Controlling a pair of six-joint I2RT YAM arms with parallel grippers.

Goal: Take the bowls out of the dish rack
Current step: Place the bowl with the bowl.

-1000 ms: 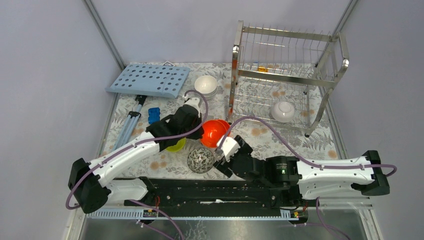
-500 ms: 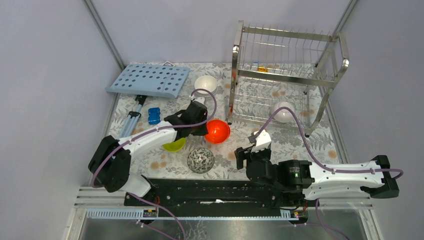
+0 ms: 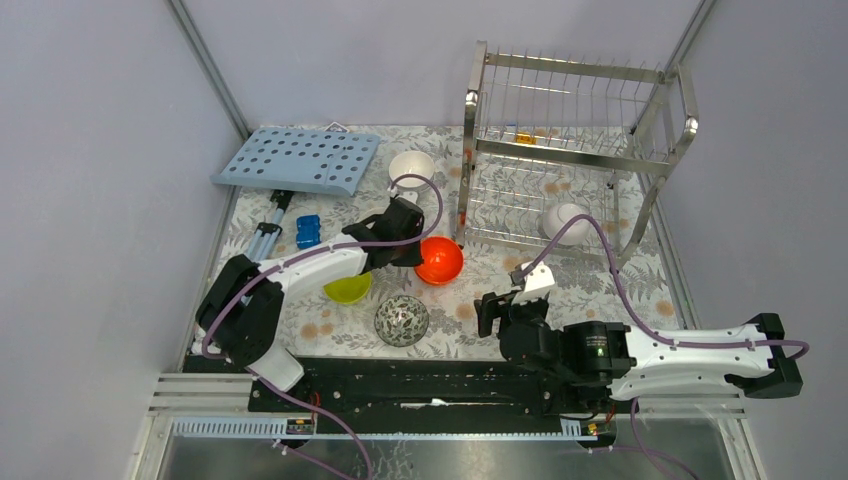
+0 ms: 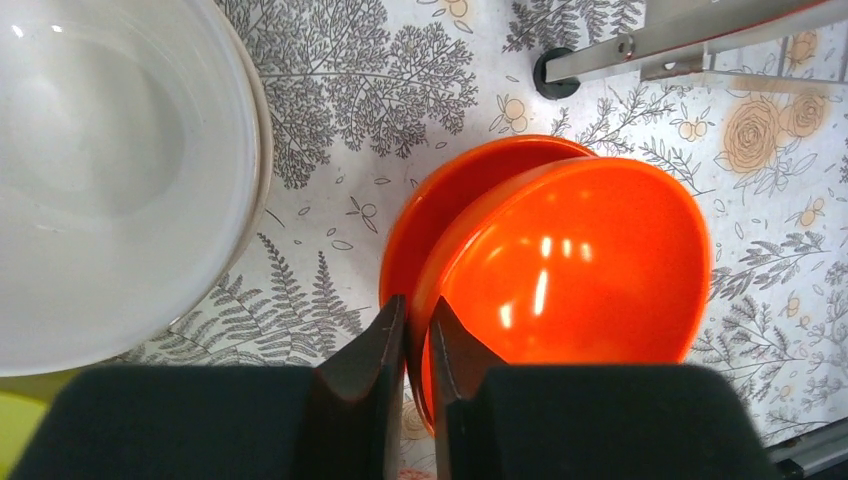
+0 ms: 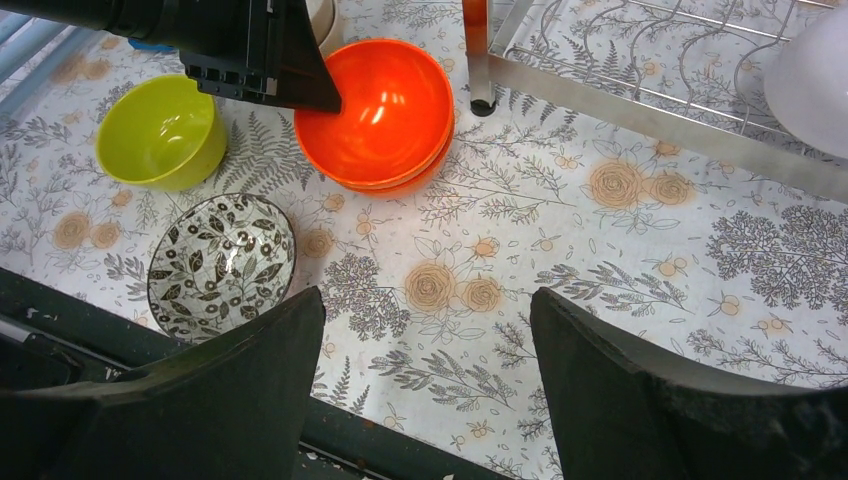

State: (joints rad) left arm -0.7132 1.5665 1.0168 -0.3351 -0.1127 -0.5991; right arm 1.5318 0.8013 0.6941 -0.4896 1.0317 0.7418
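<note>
An orange-red bowl (image 4: 580, 260) sits nested in a second orange-red bowl (image 4: 420, 220) on the floral table, near the dish rack's foot (image 4: 545, 72). My left gripper (image 4: 415, 320) is shut on the upper bowl's near rim, one finger inside and one outside. In the top view this pair (image 3: 440, 260) lies just left of the dish rack (image 3: 570, 150). A white bowl (image 3: 563, 222) rests on the rack's lower tier. My right gripper (image 5: 428, 300) hangs open over bare table, nothing between its fingers.
A white bowl (image 3: 412, 167), a lime-green bowl (image 3: 348, 288) and a black-and-white speckled bowl (image 3: 402, 320) stand on the table left of the rack. A light-blue perforated board (image 3: 300, 158), a blue block (image 3: 308, 231) and a folded tripod (image 3: 262, 240) lie at the back left.
The left gripper has carried the orange-red bowl a little right and set it level. The right arm has pulled back to the right, away from the bowls.
</note>
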